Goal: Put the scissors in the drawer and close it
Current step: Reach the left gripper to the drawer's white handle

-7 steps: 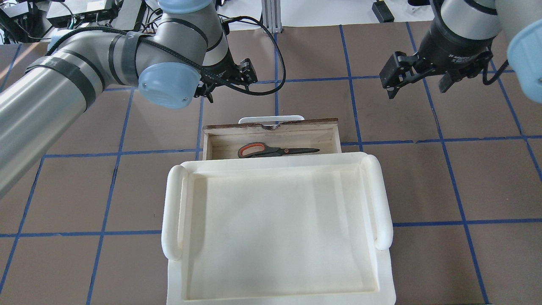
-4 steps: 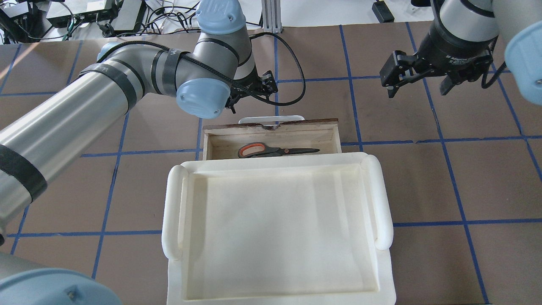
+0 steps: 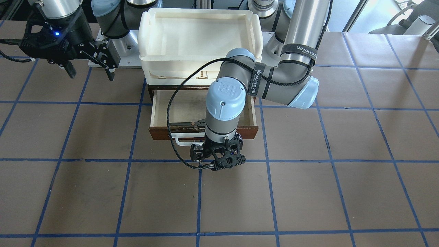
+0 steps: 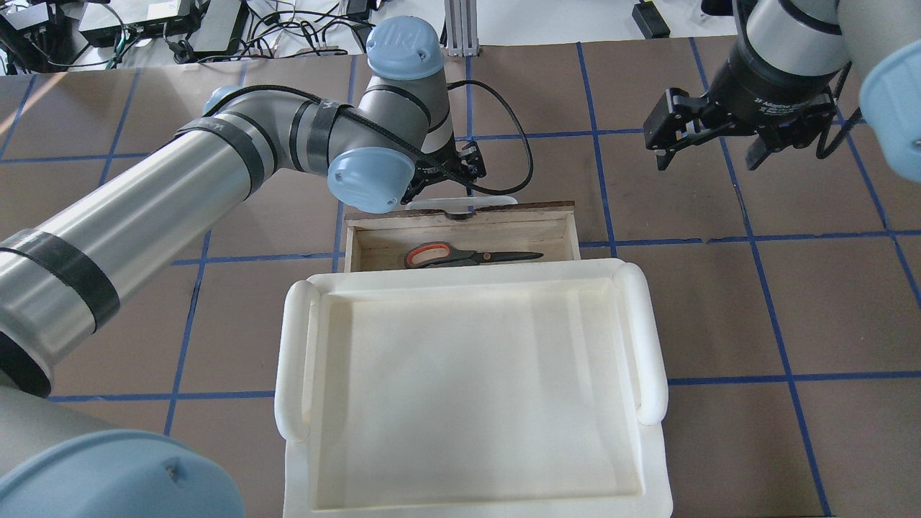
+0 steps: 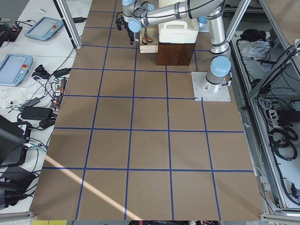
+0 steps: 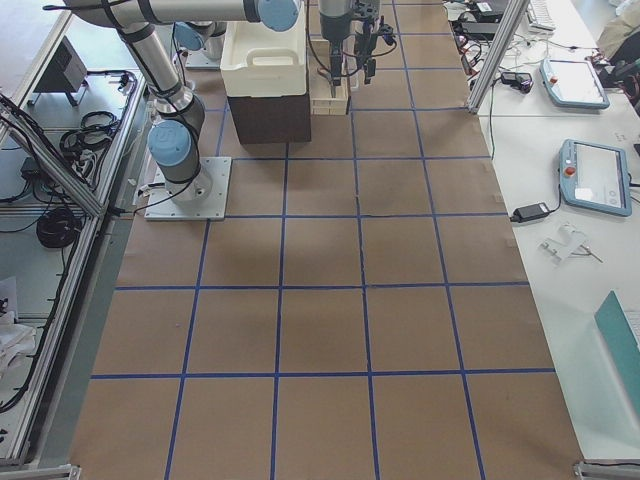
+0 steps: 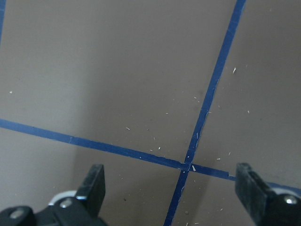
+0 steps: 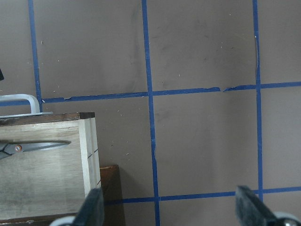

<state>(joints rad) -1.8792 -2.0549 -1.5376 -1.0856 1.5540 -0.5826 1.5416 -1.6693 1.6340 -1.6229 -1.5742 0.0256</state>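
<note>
The scissors (image 4: 468,255) lie flat inside the open drawer (image 4: 518,210), with the orange-lined handles to the left and the blades pointing right. They also show in the front view (image 3: 187,124) and the right wrist view (image 8: 35,147). The drawer's white bar handle (image 4: 496,200) is on its far front. My left gripper (image 3: 223,161) hangs open and empty just beyond that handle, over bare table; it is also seen from overhead (image 4: 471,160) and in its wrist view (image 7: 171,188). My right gripper (image 4: 709,155) is open and empty, raised to the right of the drawer.
A cream plastic tray (image 4: 288,360) sits on top of the cabinet, above the drawer. The brown table is marked with blue tape lines (image 4: 597,180). A black cable (image 3: 171,113) loops from the left wrist over the drawer's front.
My left arm has swung right and down, bringing its gripper from the drawer's far left to just beyond the white handle. The right gripper, scissors and drawer have stayed put.
</note>
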